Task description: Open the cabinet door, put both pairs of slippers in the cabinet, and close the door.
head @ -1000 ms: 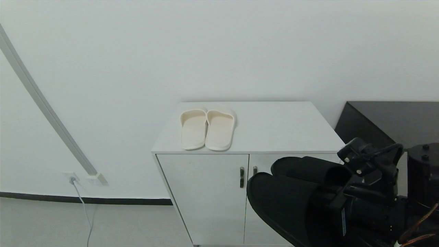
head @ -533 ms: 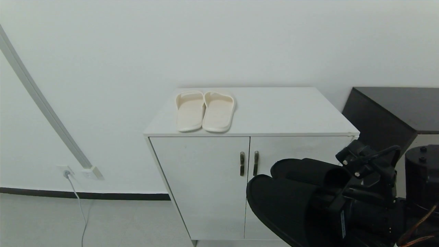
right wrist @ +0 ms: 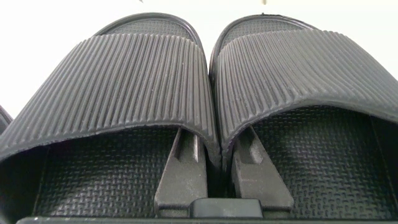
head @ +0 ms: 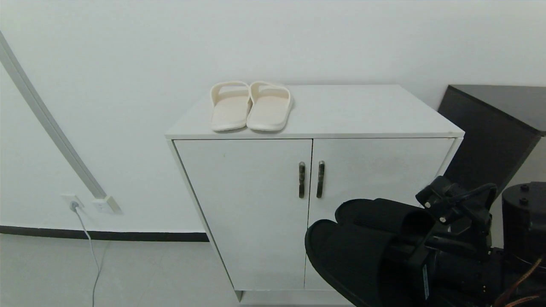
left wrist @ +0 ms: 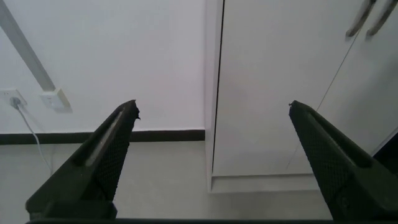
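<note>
Nearest, at 4 o'clock in the head view, the right gripper [right wrist: 217, 158]: jaws pinching the adjoining inner walls of the black slippers [head: 362, 243], which are held side by side. The left gripper [left wrist: 212, 109]: jaws spread, holding nothing, low before the cabinet [head: 247, 204]. Both doors shut, handles [head: 301, 179] meeting at centre. Farthest, the cream slippers [head: 249, 104] lie touching on the cabinet top, toward 11 o'clock.
</note>
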Available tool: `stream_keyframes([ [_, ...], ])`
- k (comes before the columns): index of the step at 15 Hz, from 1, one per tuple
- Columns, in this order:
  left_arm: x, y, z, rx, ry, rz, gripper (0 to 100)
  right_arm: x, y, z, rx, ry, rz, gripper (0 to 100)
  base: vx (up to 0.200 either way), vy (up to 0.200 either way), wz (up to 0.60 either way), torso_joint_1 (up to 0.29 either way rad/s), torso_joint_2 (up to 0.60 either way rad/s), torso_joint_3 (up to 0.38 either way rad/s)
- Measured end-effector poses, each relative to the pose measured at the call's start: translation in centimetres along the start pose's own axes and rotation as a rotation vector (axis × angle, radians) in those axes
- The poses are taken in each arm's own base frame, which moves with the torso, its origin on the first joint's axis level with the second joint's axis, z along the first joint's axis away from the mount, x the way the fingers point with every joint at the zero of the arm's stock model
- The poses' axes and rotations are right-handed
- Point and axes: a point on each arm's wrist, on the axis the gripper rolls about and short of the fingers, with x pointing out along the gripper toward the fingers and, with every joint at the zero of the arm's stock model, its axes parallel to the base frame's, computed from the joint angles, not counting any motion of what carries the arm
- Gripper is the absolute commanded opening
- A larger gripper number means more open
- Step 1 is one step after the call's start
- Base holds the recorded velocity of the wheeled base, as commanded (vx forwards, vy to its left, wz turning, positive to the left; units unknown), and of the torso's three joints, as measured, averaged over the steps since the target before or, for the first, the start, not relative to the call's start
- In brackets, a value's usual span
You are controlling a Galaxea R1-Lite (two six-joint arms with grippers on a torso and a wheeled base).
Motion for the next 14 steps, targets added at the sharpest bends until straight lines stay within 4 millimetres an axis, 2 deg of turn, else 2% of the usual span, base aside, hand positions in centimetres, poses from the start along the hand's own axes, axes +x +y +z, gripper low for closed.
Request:
stream_keyframes([
  [8, 0.0, -0.02, 0.0, 0.038, 0.0, -0.009, 100, 0.0, 0.31, -0.4, -0.007, 0.015, 0.014, 0, 0.0, 0.0, 0.0, -0.118, 0.47, 0.343],
  [14, 0.0, -0.02, -0.03, 0.023, 0.002, -0.01, 100, 0.24, 0.51, -0.82, -0.01, 0.036, 0.024, 0, 0.0, 0.0, 0.0, -0.028, 0.41, 0.373],
])
